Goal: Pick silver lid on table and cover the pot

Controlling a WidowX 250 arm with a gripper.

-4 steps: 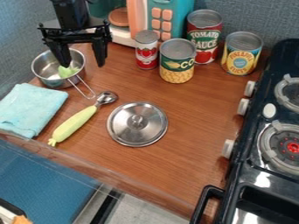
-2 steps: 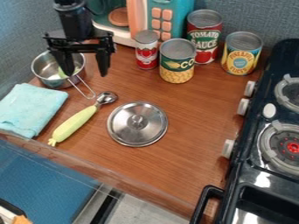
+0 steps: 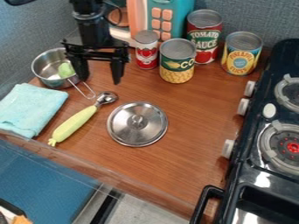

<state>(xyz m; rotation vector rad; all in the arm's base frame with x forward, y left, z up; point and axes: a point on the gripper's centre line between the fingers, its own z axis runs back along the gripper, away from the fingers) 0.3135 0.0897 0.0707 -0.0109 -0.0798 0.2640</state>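
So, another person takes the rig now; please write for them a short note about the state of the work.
Gripper: open, holding nothing, hanging beside the pot.
Pot: upper left of the table, uncovered, with a light green item inside.
Silver lid: flat on the table, knob up, right of the green-handled scoop.
Done: no lid placement yet.
Left: grasp lid, carry it over, cover pot.

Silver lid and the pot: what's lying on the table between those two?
The round metal end of the scoop lies between the lid and the pot, and the pot's handle points that way too, in the camera view.
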